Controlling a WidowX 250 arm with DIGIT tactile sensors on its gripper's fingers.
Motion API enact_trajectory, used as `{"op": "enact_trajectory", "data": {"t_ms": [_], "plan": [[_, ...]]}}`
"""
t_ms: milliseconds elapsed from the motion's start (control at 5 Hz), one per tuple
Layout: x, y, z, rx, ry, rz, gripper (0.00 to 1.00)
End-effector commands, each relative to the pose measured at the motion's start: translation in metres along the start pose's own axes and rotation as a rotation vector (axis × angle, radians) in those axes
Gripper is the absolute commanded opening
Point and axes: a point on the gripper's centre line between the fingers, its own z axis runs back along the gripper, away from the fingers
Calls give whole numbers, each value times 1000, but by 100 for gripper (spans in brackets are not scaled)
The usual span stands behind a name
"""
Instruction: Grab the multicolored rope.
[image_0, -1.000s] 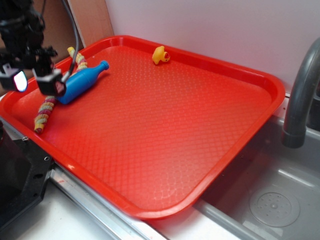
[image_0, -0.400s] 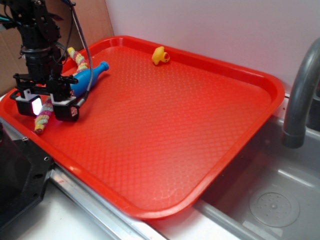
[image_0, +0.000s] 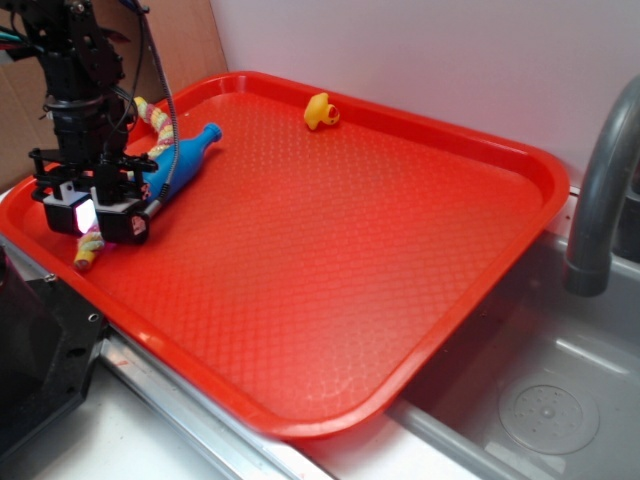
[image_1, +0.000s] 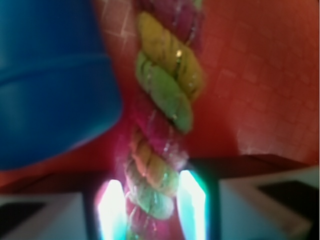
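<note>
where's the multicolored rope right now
The multicolored rope lies near the left edge of the red tray in the exterior view, beside the blue bottle. The gripper straddles its near end.

On the red plastic tray (image_0: 420, 300) there are three loose things, one of each kind — one twisted multicolored rope (image_0: 152, 118), one blue plastic bottle (image_0: 185, 155), one small yellow rubber duck (image_0: 321, 111). One black robot gripper (image_0: 88, 213) hangs over the tray's left edge — one grey faucet (image_0: 600, 190) stands beyond its right edge.
</note>
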Motion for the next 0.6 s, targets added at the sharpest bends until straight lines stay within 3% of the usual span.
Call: {"op": "enact_trajectory", "data": {"t_ms": [0,200,400], "plan": [[-14,-7,17,25,-116,-247,0],[-18,-26,69,-45,-234,-319,0],[-22,-43,122,-115,-300,-347,0]]}}
